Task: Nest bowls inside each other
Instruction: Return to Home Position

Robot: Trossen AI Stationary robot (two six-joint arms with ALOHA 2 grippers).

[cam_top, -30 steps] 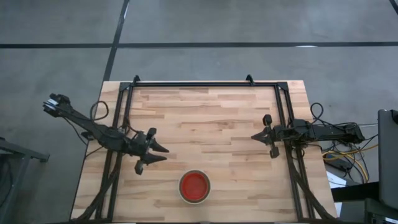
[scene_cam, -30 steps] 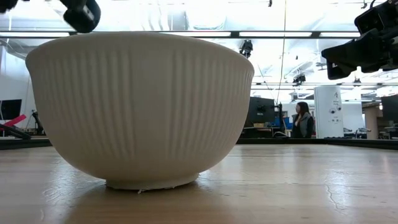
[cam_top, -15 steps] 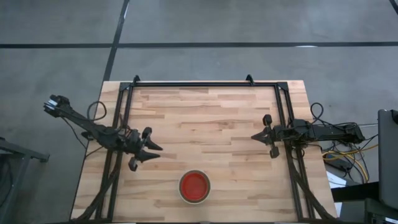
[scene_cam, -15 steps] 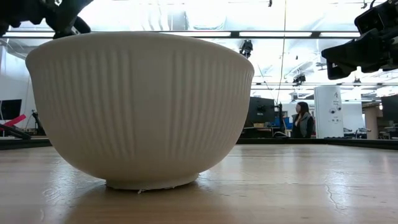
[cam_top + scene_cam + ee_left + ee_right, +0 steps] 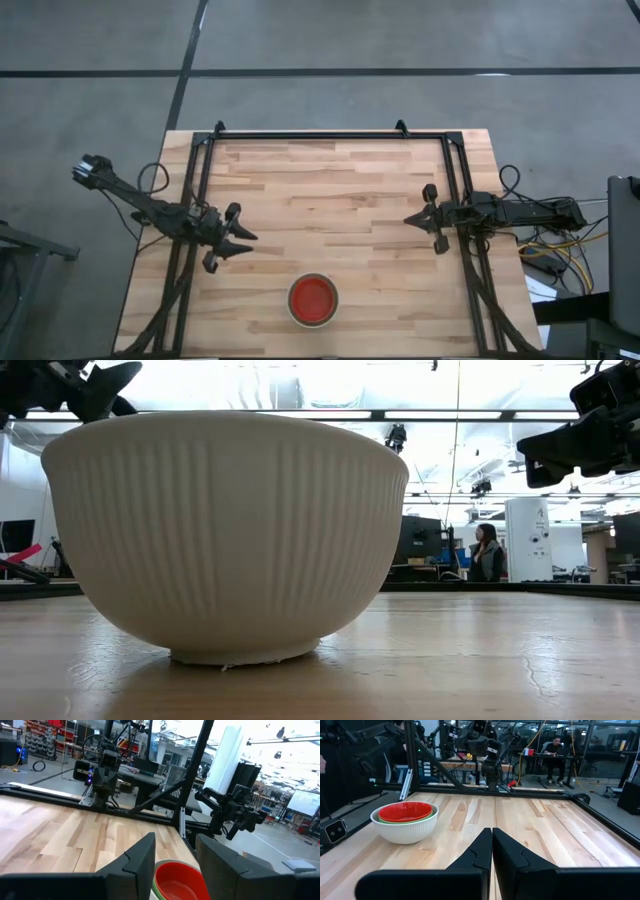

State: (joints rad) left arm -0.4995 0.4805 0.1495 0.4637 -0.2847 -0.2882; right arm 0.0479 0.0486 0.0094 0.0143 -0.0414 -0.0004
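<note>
nested bowls (image 5: pixel 313 300): red innermost, green beneath, white outermost, set near the 6 o'clock edge of the table (image 5: pixel 330 180). left gripper (image 5: pixel 245 243), at the bowls' 10 o'clock, is seen parted and empty; right gripper (image 5: pixel 408 219), at 2 o'clock, is pressed closed on nothing.
</note>
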